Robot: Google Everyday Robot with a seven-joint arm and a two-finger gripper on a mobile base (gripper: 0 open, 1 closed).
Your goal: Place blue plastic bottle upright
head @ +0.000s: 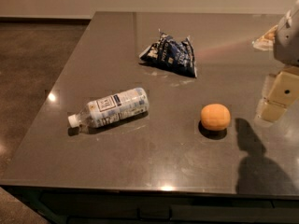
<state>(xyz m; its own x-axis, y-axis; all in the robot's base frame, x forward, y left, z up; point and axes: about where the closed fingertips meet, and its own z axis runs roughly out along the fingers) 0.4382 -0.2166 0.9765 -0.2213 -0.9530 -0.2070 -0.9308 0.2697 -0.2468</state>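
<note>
The blue plastic bottle (113, 107) lies flat, cap (73, 120) leftward; tool (275, 101) at right.

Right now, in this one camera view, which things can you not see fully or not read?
1. Gripper, over the table at the right edge: the picture's edge cuts off its arm.
2. Pale part of the gripper, far right: mostly hidden behind the arm.
3. Bottle, lying on its side: label print too small to read.
4. Snack bag: print too small to read.
</note>
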